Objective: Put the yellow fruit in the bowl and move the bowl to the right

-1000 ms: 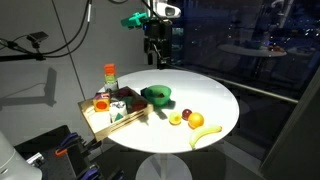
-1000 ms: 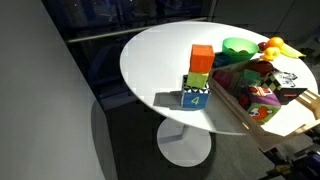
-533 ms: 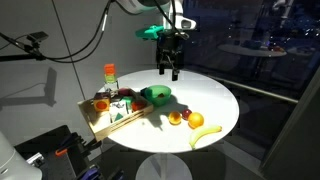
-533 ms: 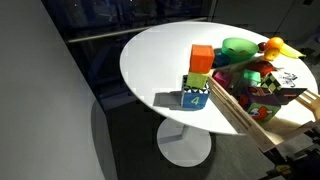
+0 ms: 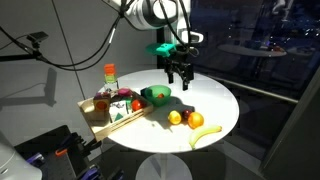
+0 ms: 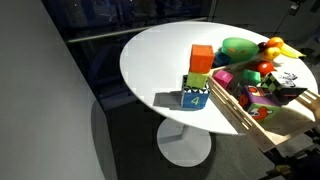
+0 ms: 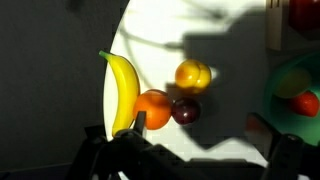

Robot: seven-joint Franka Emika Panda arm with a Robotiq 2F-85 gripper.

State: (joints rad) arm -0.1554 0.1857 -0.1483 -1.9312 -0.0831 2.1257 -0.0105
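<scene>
Gripper (image 5: 180, 84) state: wide open, empty. Hangs well above the round table (image 5: 215, 100), upper middle of an exterior view. Same story from the wrist view: fingers (image 7: 100, 152) spread to the lower corners, nothing between.

Nearest ahead, lower middle of the wrist view: dark red fruit (image 7: 185, 110) and orange (image 7: 153, 108), touching or nearly so. Just above those, centre frame: yellow fruit (image 7: 192, 75), on the table, not in the bowl (image 7: 280, 80), touching the dark red fruit on its lower side. Left of centre: banana (image 7: 122, 90), long axis up-down in frame, lower end against the orange.

Key relation: yellow fruit straight ahead of the gripper, roughly on the midline between the fingers, bare table to its left and right. Round, so no axis to match. Probably needs only a forward shift and a drop. Closing left-right should miss the neighbours, though the dark red fruit sits tight enough to get nudged.

Right edge of the wrist view: the bowl, green, apart from the fruit. Farthest, left side of an exterior view: wooden crate (image 5: 118, 122) of toys, well apart from the fruit.
</scene>
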